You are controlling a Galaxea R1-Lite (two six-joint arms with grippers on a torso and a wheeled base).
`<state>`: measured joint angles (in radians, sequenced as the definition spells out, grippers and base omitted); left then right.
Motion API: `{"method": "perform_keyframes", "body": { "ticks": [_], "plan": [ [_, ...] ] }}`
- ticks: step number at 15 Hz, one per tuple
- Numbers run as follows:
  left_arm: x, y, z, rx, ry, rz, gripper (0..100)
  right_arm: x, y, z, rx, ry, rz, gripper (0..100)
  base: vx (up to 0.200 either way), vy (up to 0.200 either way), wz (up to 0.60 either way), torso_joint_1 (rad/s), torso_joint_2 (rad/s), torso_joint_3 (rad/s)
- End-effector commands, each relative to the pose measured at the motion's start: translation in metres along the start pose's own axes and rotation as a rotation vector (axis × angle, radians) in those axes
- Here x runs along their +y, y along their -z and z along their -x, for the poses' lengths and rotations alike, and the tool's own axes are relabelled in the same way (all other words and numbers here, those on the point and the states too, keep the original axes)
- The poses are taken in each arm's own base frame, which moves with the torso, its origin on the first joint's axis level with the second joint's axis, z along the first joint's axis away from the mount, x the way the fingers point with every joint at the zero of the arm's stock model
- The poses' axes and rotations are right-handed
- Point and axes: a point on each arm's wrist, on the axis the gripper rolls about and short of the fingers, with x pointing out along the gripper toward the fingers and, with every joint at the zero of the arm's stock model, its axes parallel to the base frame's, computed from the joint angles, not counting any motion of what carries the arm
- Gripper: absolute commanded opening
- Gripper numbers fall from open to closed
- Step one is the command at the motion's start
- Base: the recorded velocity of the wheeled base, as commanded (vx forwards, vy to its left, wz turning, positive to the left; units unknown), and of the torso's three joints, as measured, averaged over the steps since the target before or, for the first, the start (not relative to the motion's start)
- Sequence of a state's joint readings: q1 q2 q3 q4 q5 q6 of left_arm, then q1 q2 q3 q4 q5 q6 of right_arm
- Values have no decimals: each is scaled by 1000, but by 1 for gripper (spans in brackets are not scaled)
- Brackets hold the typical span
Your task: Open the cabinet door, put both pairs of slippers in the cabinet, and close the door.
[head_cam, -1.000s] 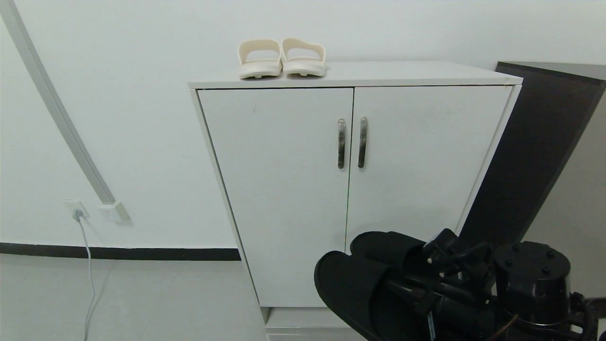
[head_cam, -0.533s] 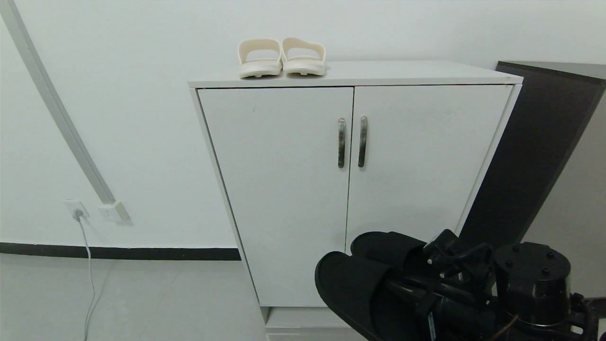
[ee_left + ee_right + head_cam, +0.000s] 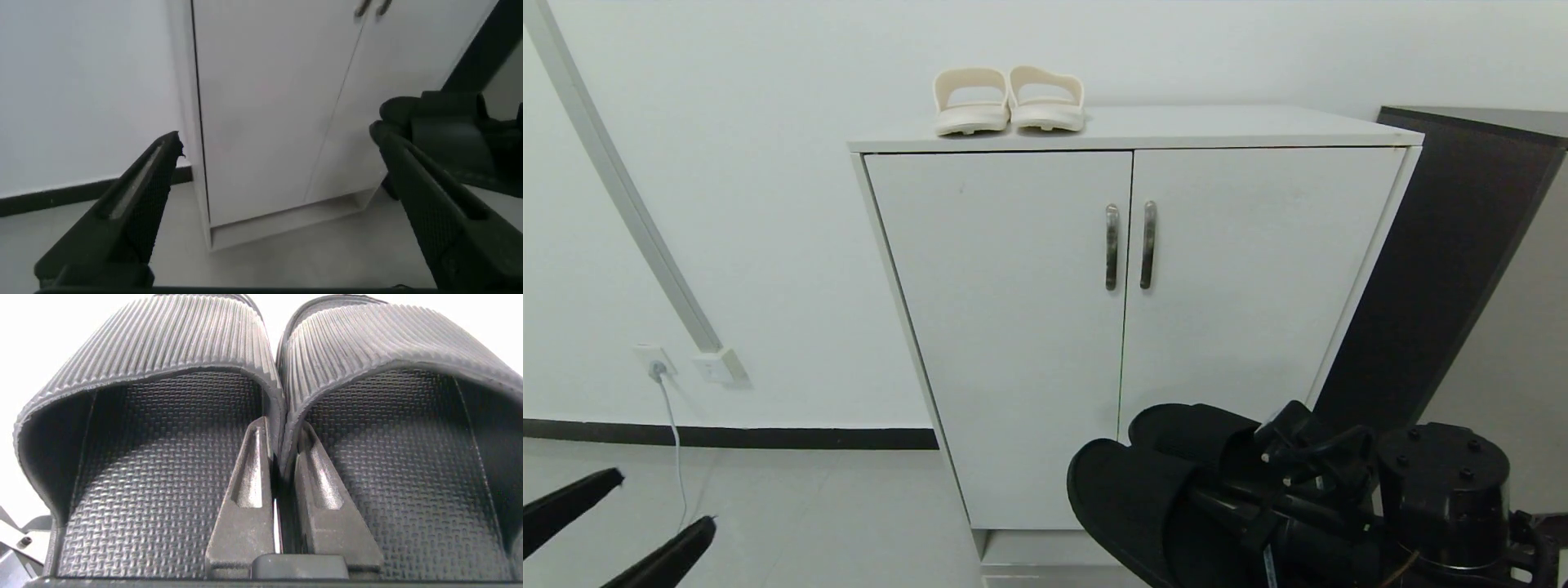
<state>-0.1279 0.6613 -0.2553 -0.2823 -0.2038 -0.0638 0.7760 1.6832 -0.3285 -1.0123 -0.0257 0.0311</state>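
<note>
The white cabinet point(image 3: 1013, 327) stands with both doors shut (handles point(image 3: 1112, 247) side by side). Black slippers point(image 3: 1135, 490) hang low before it, the right gripper point(image 3: 280, 457) jaws clenched on them. Cream slippers point(image 3: 1009, 102) sit on top. The left gripper point(image 3: 663, 497) hovers low, jaws released.

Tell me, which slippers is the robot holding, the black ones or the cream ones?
The black slippers: the right tool pinches the pair together by their inner edges. The cream slippers sit untouched on top of the cabinet.
</note>
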Motion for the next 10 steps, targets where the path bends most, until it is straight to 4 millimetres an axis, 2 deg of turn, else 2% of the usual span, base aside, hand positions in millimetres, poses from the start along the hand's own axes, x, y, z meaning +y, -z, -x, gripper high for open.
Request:
{"method": "perform_keyframes", "body": {
  "ticks": [1, 3, 4, 10],
  "plan": [
    [5, -16, -47, 82, 72, -2, 100, 0, -1, 1, -5, 0, 2, 0, 0, 0, 0, 0, 0, 0],
    [3, -24, -57, 74, 105, -8, 100, 0, 0, 2, -3, 0, 2, 0, 0, 0, 0, 0, 0, 0],
    [-2, -34, -70, 80, 151, -13, 100, 0, 0, 2, -3, 0, 2, 0, 0, 0, 0, 0, 0, 0],
    [-29, -68, -119, 81, 314, -14, 100, 0, 0, 2, -2, -6, 2, 0, 0, 0, 0, 0, 0, 0]
  ]
}}
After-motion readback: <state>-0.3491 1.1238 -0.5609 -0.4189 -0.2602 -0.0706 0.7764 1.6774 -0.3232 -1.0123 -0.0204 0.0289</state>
